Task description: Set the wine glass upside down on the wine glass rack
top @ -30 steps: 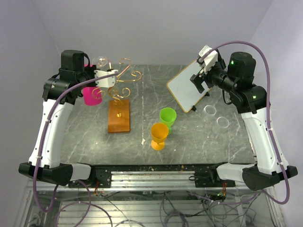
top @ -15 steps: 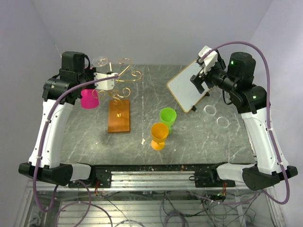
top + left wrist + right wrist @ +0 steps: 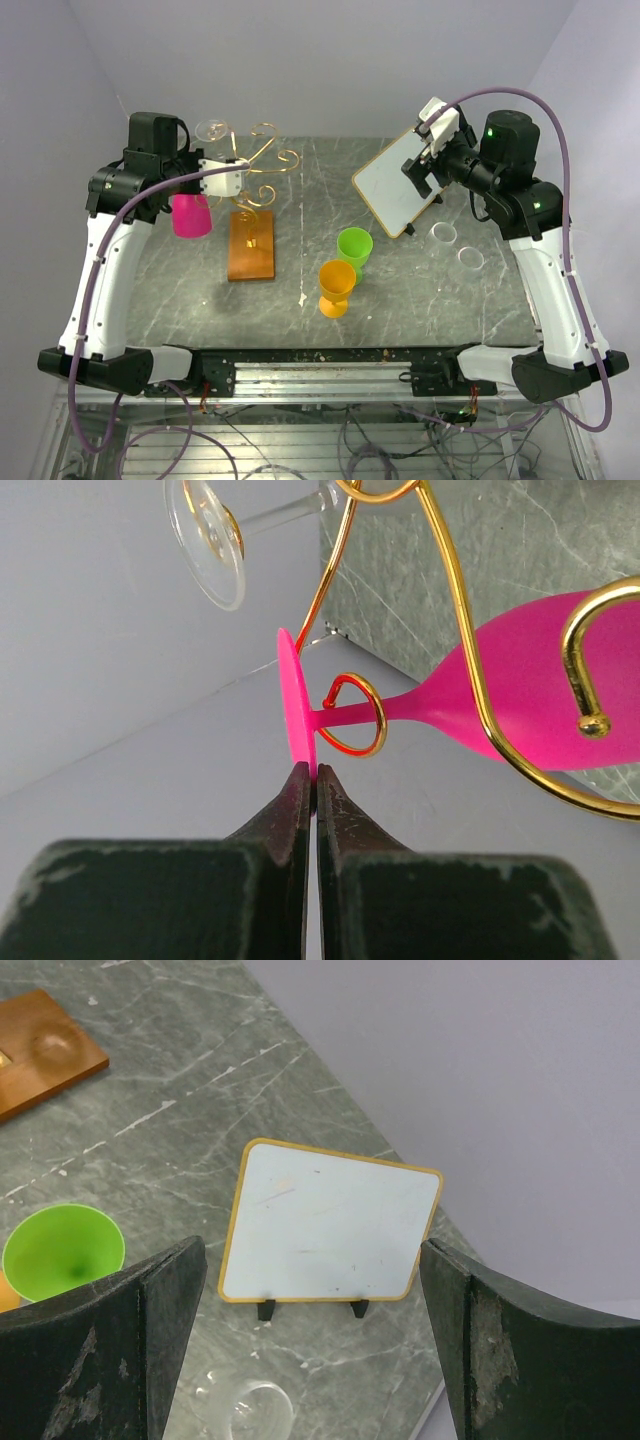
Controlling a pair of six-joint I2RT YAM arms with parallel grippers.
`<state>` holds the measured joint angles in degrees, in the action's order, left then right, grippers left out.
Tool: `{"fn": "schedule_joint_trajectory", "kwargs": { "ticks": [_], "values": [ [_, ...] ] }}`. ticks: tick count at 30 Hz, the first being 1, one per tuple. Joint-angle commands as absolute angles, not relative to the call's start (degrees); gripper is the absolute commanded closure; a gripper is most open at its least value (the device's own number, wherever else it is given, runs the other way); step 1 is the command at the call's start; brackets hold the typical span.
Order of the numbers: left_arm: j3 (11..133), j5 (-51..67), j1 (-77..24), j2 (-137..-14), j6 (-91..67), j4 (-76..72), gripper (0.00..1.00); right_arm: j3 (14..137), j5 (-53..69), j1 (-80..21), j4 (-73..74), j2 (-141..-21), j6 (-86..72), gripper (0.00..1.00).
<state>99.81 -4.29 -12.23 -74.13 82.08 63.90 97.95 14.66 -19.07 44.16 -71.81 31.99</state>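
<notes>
My left gripper (image 3: 313,772) is clenched on the foot rim of the pink wine glass (image 3: 520,695). Its stem lies in the rack (image 3: 352,715) loop, its long axis running right from my fingertips. The right gripper (image 3: 310,1310) gapes, far off.

Grey marble table (image 3: 430,300) carries rack base (image 3: 250,245), green cup (image 3: 354,246), orange goblet (image 3: 336,288) (upright), whiteboard (image 3: 390,190).

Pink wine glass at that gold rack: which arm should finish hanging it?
Left. The left gripper pinches the pink wine glass by its foot, stem in the rack loop. The right gripper hangs open over the whiteboard.
</notes>
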Motion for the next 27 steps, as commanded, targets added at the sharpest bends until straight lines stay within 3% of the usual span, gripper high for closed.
{"fn": "schedule_joint_trajectory", "kwargs": {
  "ticks": [1, 27],
  "values": [
    [102.16, -2.63, -12.74, -73.31, 82.09, 64.82, 0.93, 97.57, 14.97, -18.63, 44.25, -70.81, 32.19, 0.12],
    [98.46, -1.2, -13.21, -72.43, 79.94, 64.96, 0.88, 97.03, 14.69, -18.2, 43.91, -70.9, 32.26, 0.12]
  ]
}}
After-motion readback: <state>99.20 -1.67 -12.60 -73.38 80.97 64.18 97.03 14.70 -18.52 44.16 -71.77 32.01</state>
